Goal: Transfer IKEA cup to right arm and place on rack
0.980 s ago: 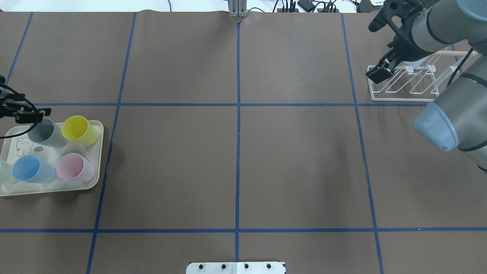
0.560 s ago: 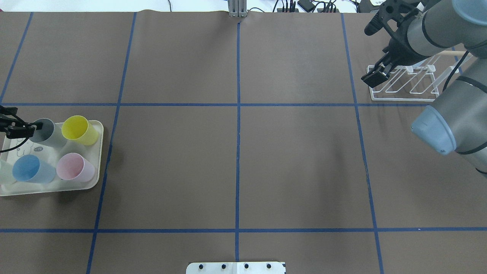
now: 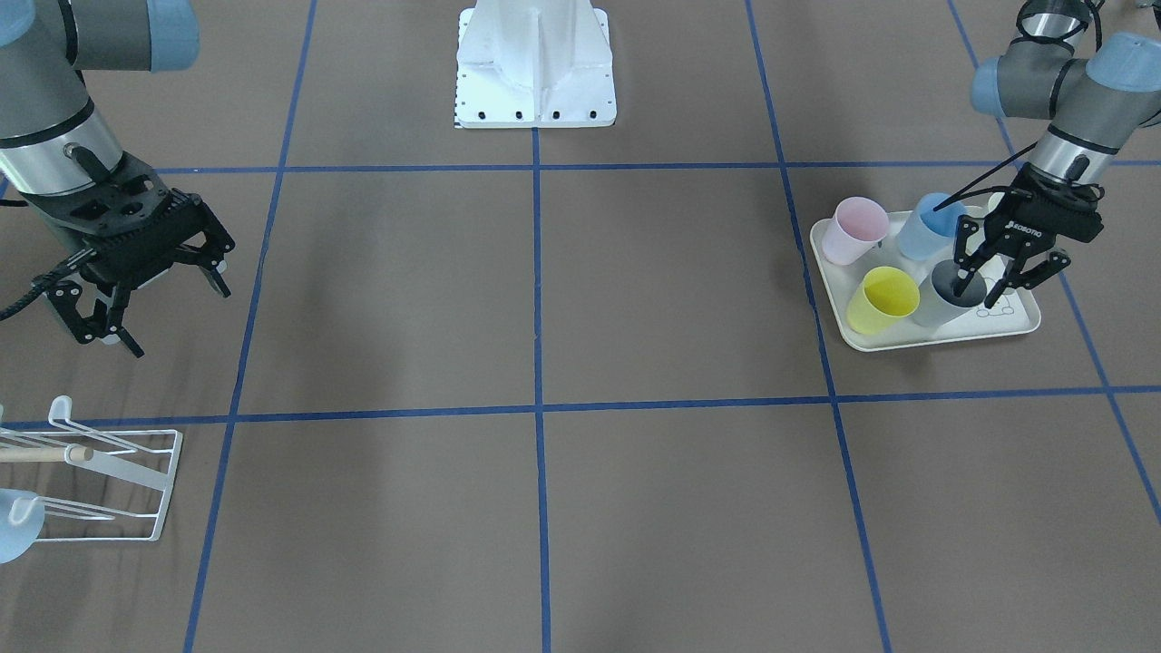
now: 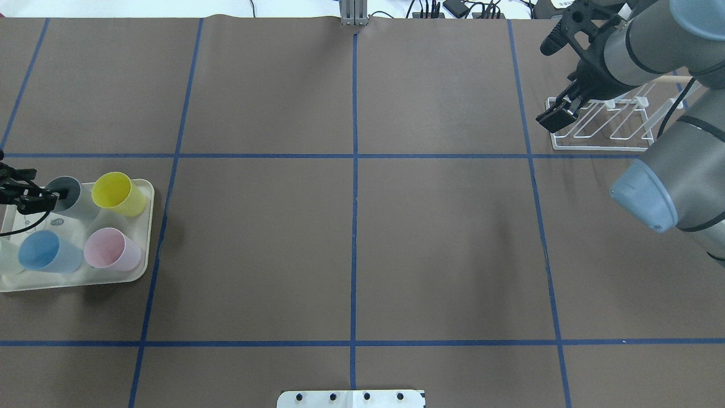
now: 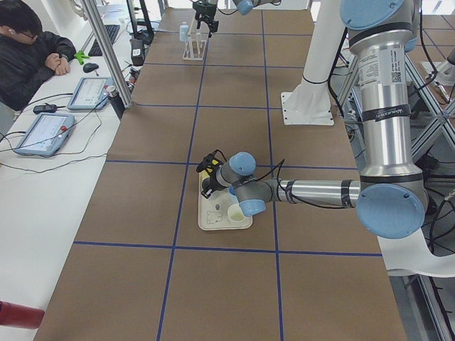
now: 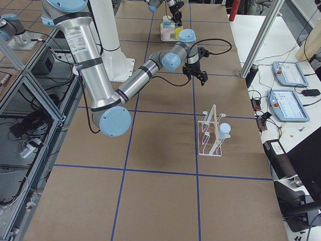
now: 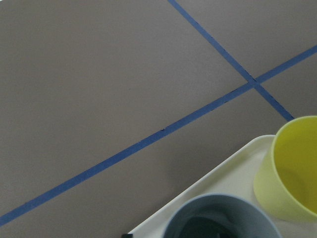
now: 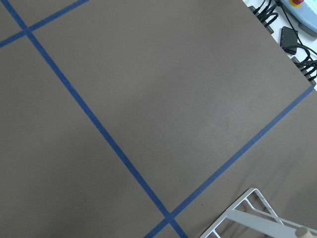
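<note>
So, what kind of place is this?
Probably a robotics lab or test cell, not a kitchen: a left arm and a right arm stand at a table marked with a blue tape grid, and control tablets lie on a side desk.

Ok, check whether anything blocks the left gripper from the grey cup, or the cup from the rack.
Nothing visible does. The left gripper is open at the grey cup, one finger seemingly inside its mouth; the yellow cup stands close beside it. No object lies on the table toward the rack, where a light-blue cup takes one end.
</note>
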Motion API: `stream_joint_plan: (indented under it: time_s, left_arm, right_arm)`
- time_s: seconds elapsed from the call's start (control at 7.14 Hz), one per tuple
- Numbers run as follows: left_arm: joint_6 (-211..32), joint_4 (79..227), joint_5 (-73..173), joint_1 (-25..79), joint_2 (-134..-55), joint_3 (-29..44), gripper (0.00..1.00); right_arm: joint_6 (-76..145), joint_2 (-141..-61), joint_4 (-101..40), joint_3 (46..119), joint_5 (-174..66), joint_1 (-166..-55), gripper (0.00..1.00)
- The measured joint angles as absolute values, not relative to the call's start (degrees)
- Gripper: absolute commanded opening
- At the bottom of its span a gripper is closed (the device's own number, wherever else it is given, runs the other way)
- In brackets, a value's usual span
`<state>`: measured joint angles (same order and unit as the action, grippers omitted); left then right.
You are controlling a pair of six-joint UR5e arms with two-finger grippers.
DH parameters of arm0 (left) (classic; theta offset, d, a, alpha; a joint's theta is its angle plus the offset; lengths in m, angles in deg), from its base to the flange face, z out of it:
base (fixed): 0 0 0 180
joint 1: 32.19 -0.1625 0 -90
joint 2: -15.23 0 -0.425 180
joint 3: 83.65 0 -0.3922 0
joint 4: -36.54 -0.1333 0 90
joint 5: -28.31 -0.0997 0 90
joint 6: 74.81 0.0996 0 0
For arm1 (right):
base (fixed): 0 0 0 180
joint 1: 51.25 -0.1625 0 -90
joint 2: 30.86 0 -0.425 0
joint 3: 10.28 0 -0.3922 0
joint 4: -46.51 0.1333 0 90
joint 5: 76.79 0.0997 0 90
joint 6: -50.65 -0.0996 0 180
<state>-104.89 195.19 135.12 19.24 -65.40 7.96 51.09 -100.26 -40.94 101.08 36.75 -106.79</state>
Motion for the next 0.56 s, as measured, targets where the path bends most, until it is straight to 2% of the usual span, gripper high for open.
stream_joint_plan:
  time_s: [0.56]
  left_arm:
    - [-99.0, 193.6, 136.3, 22.4, -66.6, 8.3, 0.0]
  right_arm:
    - [51.2, -100.0, -40.9, 101.0, 36.7, -106.3, 0.99]
